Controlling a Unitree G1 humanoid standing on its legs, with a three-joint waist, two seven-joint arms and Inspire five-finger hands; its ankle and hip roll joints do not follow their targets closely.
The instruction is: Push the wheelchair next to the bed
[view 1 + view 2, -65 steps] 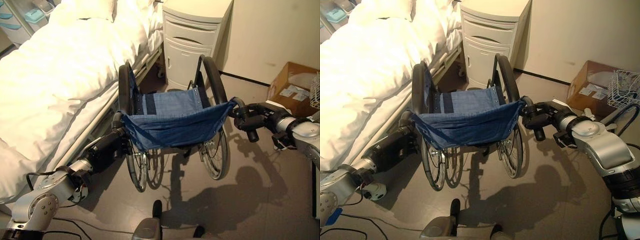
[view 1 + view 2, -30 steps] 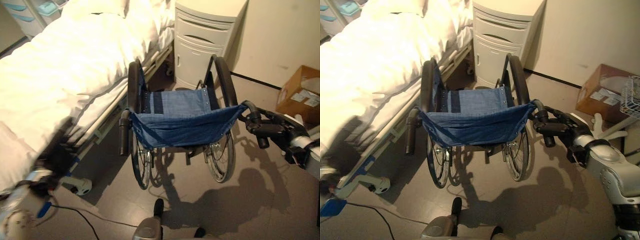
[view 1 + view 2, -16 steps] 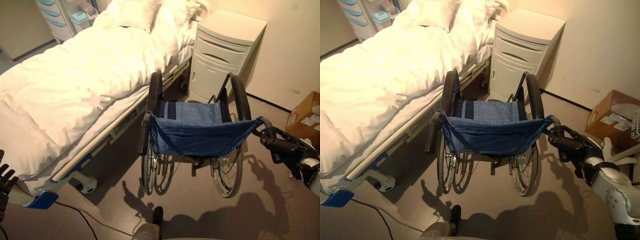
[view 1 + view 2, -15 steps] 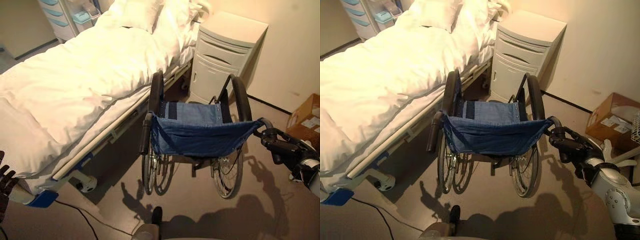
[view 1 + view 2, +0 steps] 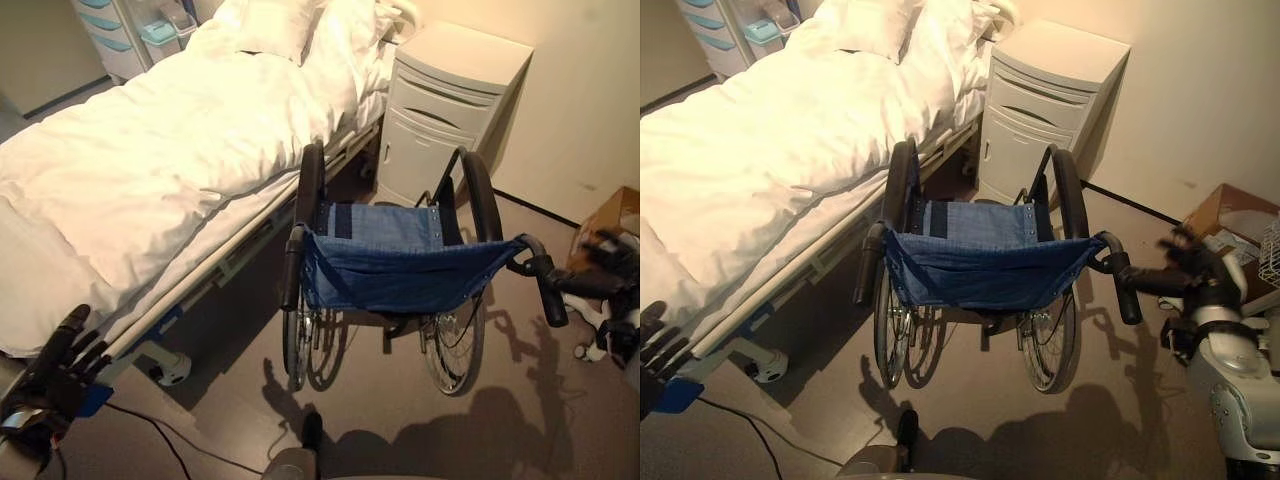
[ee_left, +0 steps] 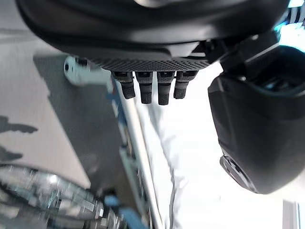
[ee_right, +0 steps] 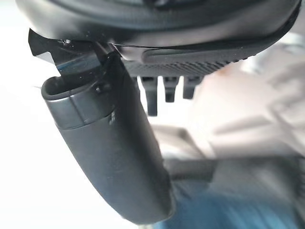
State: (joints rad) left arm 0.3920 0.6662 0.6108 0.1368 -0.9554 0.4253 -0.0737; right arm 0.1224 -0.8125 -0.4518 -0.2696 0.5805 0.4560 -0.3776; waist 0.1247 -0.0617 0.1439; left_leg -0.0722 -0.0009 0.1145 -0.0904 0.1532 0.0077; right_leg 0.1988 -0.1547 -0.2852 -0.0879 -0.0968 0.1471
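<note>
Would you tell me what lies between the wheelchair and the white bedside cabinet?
In the right eye view, a short stretch of bare grey floor, in shadow, separates the wheelchair from the bedside cabinet; nothing stands there.

1. A pale bedside cabinet (image 5: 452, 110) stands against the wall ahead of me.
2. A brown cardboard box (image 5: 1232, 222) sits on the floor to my right.
3. A white wire basket (image 5: 1269, 258) is just beside that box.
4. A drawer unit with light-blue trays (image 5: 128, 38) stands far off to my left.
</note>
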